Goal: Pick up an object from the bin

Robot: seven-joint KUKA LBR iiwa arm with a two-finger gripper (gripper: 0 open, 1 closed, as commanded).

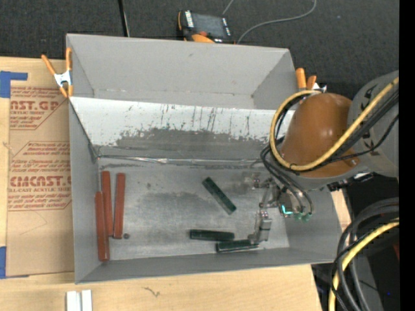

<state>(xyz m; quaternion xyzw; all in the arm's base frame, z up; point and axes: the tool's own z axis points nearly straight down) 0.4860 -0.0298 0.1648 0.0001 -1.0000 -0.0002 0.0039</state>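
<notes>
- Hand (262,229) was at the right end of a dark bar (237,245), bin (175,76) front-right; grip state unreadable.
- Should straddle its narrow width (second bar (211,235) lay just beside).

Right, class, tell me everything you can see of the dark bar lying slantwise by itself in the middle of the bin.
The dark bar is a short, straight, flat stick, green-black, seemingly plastic. It lies flat on the bin floor, slanting from upper left to lower right, just right of centre. Nothing touches it: two other dark bars lie apart below it, the pincer to its right.
</notes>
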